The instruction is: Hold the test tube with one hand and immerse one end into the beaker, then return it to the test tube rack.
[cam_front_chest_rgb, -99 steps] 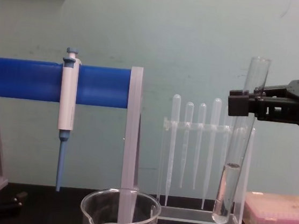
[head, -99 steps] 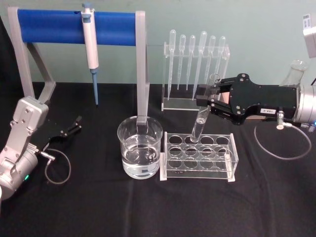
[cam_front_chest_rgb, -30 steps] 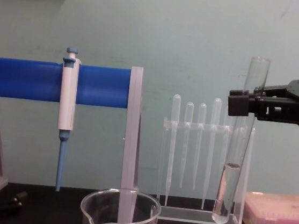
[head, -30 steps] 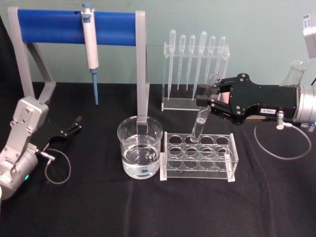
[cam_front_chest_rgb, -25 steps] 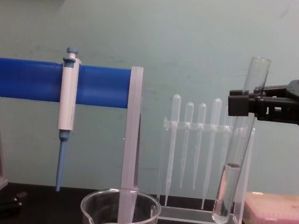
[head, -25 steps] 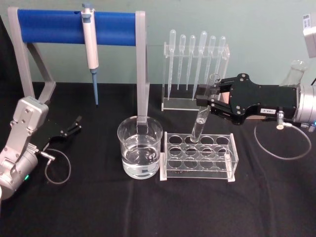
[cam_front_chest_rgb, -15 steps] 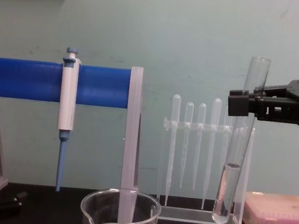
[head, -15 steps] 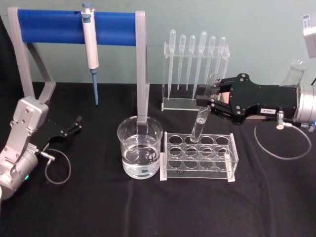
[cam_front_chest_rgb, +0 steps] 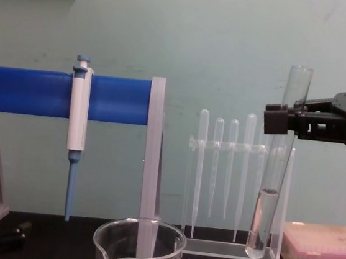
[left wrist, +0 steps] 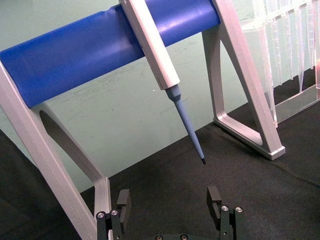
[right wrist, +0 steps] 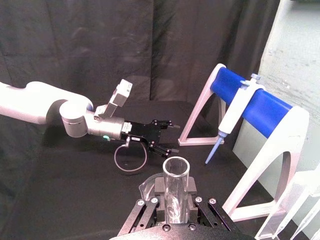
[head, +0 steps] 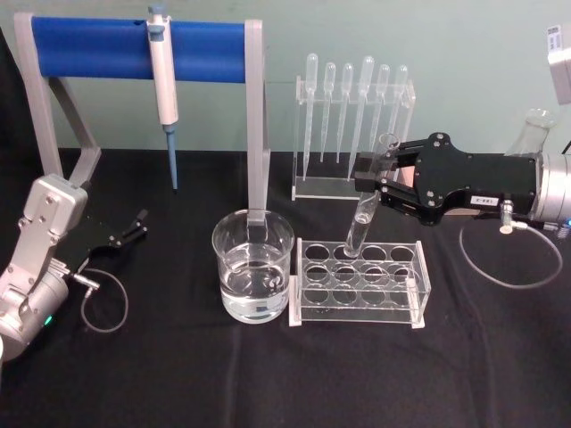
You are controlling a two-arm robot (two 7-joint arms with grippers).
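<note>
The desk [head: 268, 374] is covered with a matt black cloth, so the clear glassware stands out against it. At the upper left of the head view stands a grey frame with a thick blue bar [head: 98, 49]. A white-and-blue micropipette [head: 161, 71] hangs on it, out of the working way.

The right end effector [head: 368, 185] reaches in from the right edge, black and angular. It is clenched on the test tube [head: 359, 223] near the open rim, I think so that the rounded lower end is free for dipping. The left end effector [head: 129, 230] rests low at the left of the frame, its fingers [left wrist: 122, 200] spread apart and holding nothing.

The test tube rack [head: 357, 307] is clear acrylic with round holes and sits in the lower middle. The beaker [head: 252, 267] stands just beside it on the left, a wide glass with water.

The tube is smooth, thin glass, slightly tilted. In the chest view its bottom [cam_front_chest_rgb: 256, 248] hangs a little above the rack, with some clear liquid inside. It is not in the beaker.
</note>
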